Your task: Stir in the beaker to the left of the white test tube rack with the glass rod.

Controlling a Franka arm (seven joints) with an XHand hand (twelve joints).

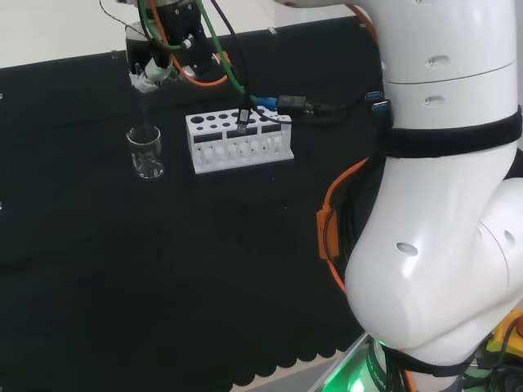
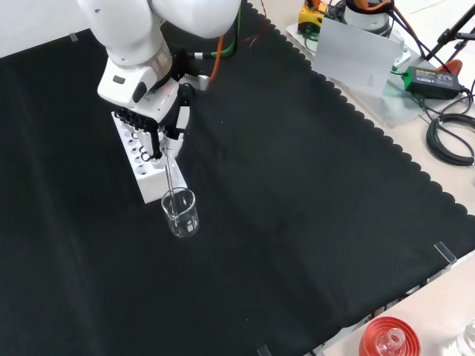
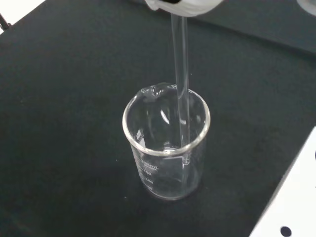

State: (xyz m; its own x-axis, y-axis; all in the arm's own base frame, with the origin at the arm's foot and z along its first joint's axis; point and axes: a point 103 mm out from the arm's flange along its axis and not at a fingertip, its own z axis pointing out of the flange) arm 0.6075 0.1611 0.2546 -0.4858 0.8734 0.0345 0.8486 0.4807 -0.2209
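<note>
Slender clear glass rod (image 3: pixel 181 84) inside cylindrical beaker (image 3: pixel 167 143)

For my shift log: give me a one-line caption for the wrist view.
Glass rod held by the robot hand reaches down into a clear beaker on the black cloth.

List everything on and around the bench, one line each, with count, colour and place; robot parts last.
Clear glass beaker: one, on the black cloth, left of the rack in the head view.
Thin clear glass rod: one, held from above, lower end inside the beaker.
White plastic test tube rack: one, beside the beaker.
Black cloth: one, covering the bench.
Red ribbed ring stand: one, at the front view's bottom edge, off the cloth.
Black and white hand: one, above the beaker, fingers curled round the rod.
White arm links: right side of the head view.
</note>
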